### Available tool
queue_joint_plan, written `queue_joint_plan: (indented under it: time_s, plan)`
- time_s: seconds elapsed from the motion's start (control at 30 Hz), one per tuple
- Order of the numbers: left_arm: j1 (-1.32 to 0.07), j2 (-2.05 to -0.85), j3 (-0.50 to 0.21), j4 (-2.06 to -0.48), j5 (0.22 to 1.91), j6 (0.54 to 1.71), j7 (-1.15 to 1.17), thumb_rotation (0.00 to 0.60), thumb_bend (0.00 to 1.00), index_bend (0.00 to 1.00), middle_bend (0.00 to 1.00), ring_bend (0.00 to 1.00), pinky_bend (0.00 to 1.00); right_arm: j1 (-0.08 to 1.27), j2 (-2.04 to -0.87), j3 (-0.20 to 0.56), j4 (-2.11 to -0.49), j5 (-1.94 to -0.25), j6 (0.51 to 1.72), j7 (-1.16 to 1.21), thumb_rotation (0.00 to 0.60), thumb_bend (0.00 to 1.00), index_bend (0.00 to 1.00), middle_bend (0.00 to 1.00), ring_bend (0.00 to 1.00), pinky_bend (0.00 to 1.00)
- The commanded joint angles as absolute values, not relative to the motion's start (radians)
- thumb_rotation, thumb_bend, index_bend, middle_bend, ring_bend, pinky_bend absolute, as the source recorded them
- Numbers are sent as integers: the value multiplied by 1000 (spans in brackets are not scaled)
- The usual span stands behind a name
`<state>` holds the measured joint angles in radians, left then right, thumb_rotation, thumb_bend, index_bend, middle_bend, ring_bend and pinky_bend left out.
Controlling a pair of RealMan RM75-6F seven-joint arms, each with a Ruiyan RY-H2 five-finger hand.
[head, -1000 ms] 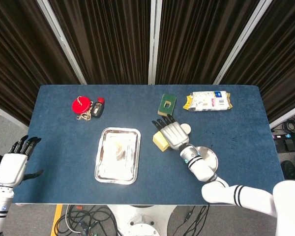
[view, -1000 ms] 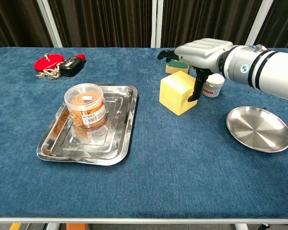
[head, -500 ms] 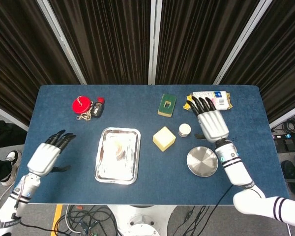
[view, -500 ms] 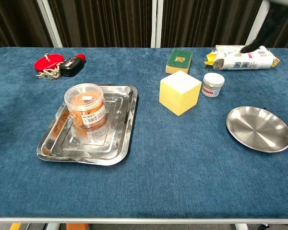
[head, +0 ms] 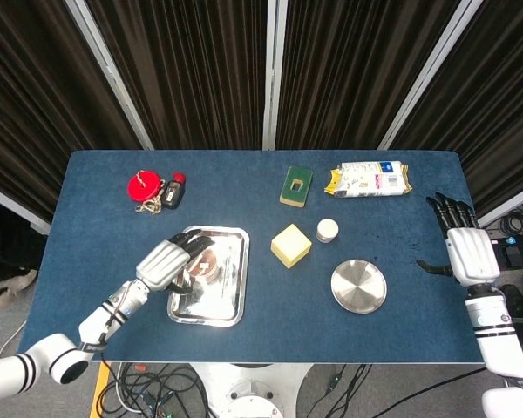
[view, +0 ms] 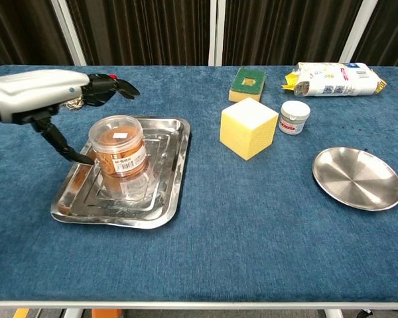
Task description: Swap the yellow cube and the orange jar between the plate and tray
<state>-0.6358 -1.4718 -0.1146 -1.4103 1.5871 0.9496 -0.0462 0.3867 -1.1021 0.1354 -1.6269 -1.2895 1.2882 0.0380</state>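
The orange jar (view: 119, 147) with a clear lid stands upright in the steel tray (view: 123, 217), seen from above as the jar (head: 212, 265) in the tray (head: 225, 300). My left hand (view: 48, 101) hovers at the jar's left side, fingers (view: 113, 87) stretched above and behind the lid and the thumb low beside the jar wall; it holds nothing. In the head view the left hand (head: 170, 261) covers the tray's left part. The yellow cube (head: 290, 245) (view: 249, 128) sits on the cloth between tray and empty round plate (head: 358, 285) (view: 356, 177). My right hand (head: 465, 249) is open over the table's right edge.
A small white jar (view: 294, 116) stands just right of the cube. Behind it lie a green-topped sponge (view: 247, 84) and a snack packet (view: 335, 77). A red object with a black key fob (head: 157, 190) lies at the back left.
My left hand came in from the table's left edge to the jar in the tray. My right hand drew away from the cube to the right edge.
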Motion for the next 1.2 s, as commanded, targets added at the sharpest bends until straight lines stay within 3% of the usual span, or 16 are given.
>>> queue_joint_plan:
  time_s: [0.03,0.3,0.47,0.63,0.8,1.2]
  plan:
    - [-678,-1504,-116,-1364,1568,899,-81,600,0,104,99,34,213,362,-1084,139,-1599,-1321,1315,96,600,0,0,0,0,0]
    - [-756,-1511,-109,-1316,1532,791,-104,600,28,139,103,53,281,340,-1074,144,-1586,-1337,1327,116,600,0,0,0,0,0]
    - [-767,-1521,-99,-1306,1532,808,-99,600,162,290,248,194,431,329,-1079,150,-1564,-1325,1318,139,600,0,0,0,0,0]
    - [-778,-1542,-92,-1292,1543,833,-114,600,216,373,368,302,548,320,-1076,158,-1550,-1327,1321,159,600,0,0,0,0,0]
    - [-812,-1547,-102,-1326,1595,880,-107,600,220,391,392,328,570,313,-1070,170,-1535,-1313,1311,185,600,0,0,0,0,0]
    - [-949,-1670,-114,-1357,1651,850,-130,600,217,389,392,328,570,290,-1041,192,-1504,-1297,1296,279,600,0,0,0,0,0]
